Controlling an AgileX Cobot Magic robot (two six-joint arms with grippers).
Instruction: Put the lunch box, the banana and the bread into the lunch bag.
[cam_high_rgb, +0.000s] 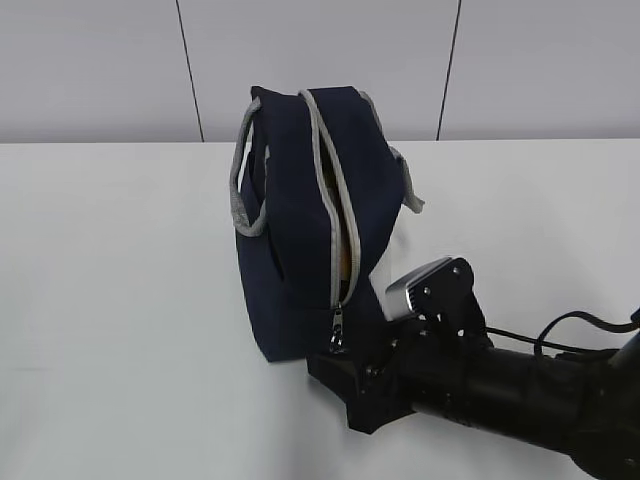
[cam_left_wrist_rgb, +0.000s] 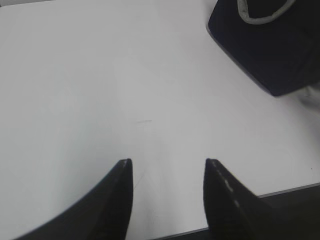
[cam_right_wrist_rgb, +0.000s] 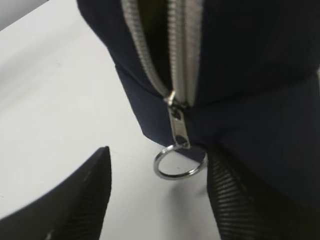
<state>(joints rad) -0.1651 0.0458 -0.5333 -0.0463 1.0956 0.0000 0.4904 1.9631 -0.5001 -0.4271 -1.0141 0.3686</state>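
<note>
Right now the right gripper (cam_right_wrist_rgb: 157, 200) stands open and empty, with the metal ring pull (cam_right_wrist_rgb: 180, 162) of the grey zipper (cam_right_wrist_rgb: 180, 65) hanging just ahead, between its tips and nearer the right finger. From the pull the zipper's long axis runs straight away, up the boxy navy-blue fabric lunch bag (cam_high_rgb: 300, 230), and gapes partly open. Well off to the side, the left gripper (cam_left_wrist_rgb: 167, 172), jaws apart over bare white table (cam_left_wrist_rgb: 100, 75), holds nothing, so the right arm looks better placed

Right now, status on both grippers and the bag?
Left gripper open over bare table. Right gripper open, jaws either side of ring pull, not gripping. Lunch bag unzipped. Nothing blocking.
</note>
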